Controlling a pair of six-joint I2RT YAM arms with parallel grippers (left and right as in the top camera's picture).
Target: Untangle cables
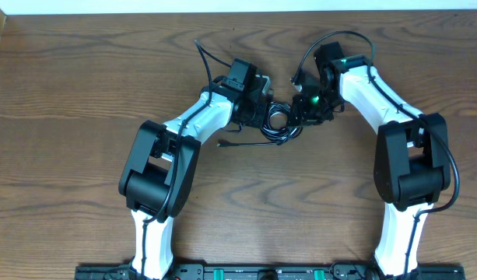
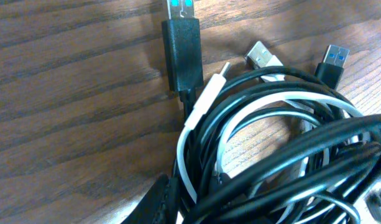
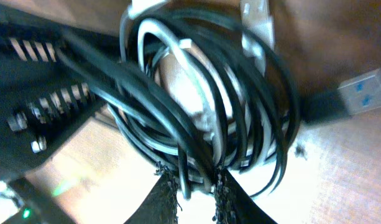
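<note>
Between the right gripper [image 3: 193,194] fingertips, black strands of the cables [image 3: 209,93] are visible. The coiled bundle, black with one white cord, lies on the wooden table [image 1: 82,78] between both arms. One finger [image 2: 158,200] of the left gripper [image 1: 263,113] sits against the coil; the gripper is partly closed.

Overhead, the left gripper [image 1: 261,117] and right gripper [image 1: 301,115] hide the cable coil's [image 1: 278,129] sides and their own fingertips. The left wrist view crops the coil's bottom and the plug [image 2: 179,9] above it.
</note>
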